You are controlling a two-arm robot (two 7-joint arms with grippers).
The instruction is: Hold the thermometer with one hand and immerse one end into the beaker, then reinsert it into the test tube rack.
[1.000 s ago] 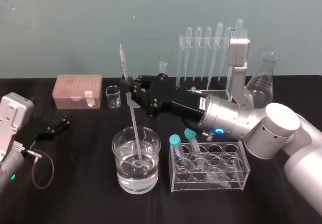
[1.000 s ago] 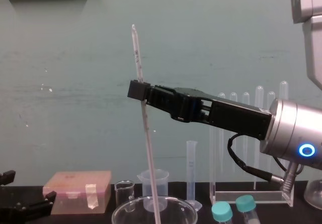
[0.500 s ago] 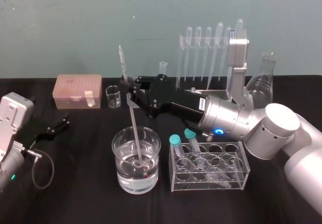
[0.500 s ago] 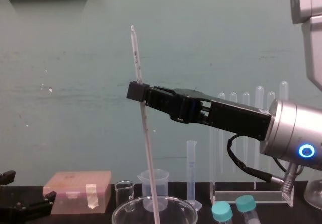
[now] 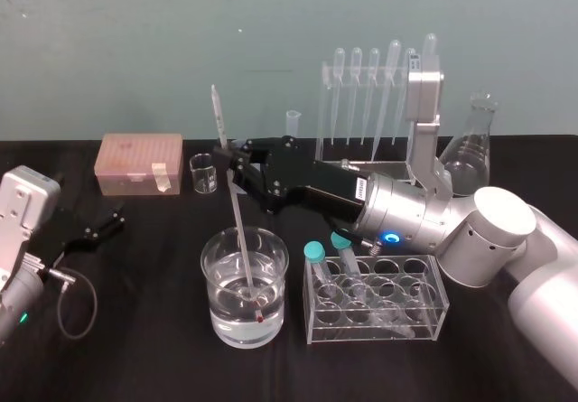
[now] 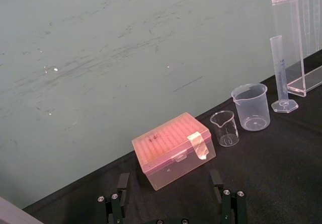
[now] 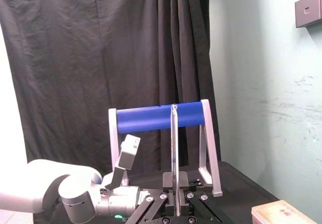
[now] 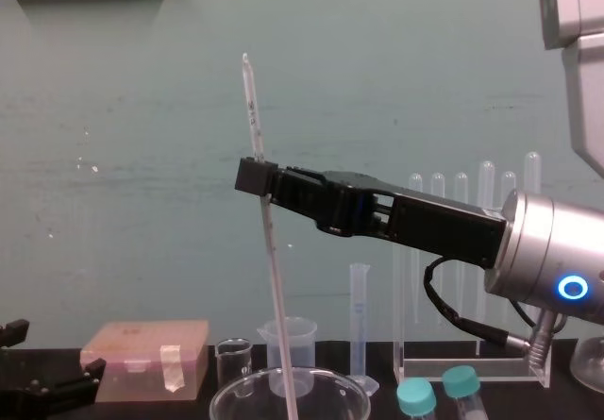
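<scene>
The right arm (image 5: 501, 230) comes in from the right, white elbow nearest the robot. Ahead of it is the silver wrist with its lit blue ring (image 5: 391, 238). The long black right end effector (image 5: 235, 163) stretches nearly level toward the left above the tabletop (image 5: 135, 348). Its fingers are clamped on the thermometer (image 5: 237, 214), gripping it in its upper part. The left end effector (image 5: 107, 221) lies low at the tabletop's left edge, spread wide with nothing between its fingers.

The head view looks down into the beaker (image 5: 204, 265), near the front and just left of a small holder (image 5: 432, 316) with teal-capped tubes (image 5: 313, 251). There the thermometer's red tip sits under the water, close to the bottom. The chest view gives the side profile. The rod leans with its top toward the left, a long stretch rises above the fingers (image 8: 253, 175), and the rest runs down past the beaker's rim. The right wrist view looks along the closed fingers, the rod standing straight up between them. The left wrist view shows that arm's own two fingers (image 6: 123, 183) held apart, a pink box (image 6: 173, 148) beyond them.

The thermometer runs from the fingertips down into the beaker, which stands below them. The rack (image 5: 324, 104), holding pipettes (image 5: 357, 95), stands at the back of the tabletop behind the right arm, apart from the thermometer.
</scene>
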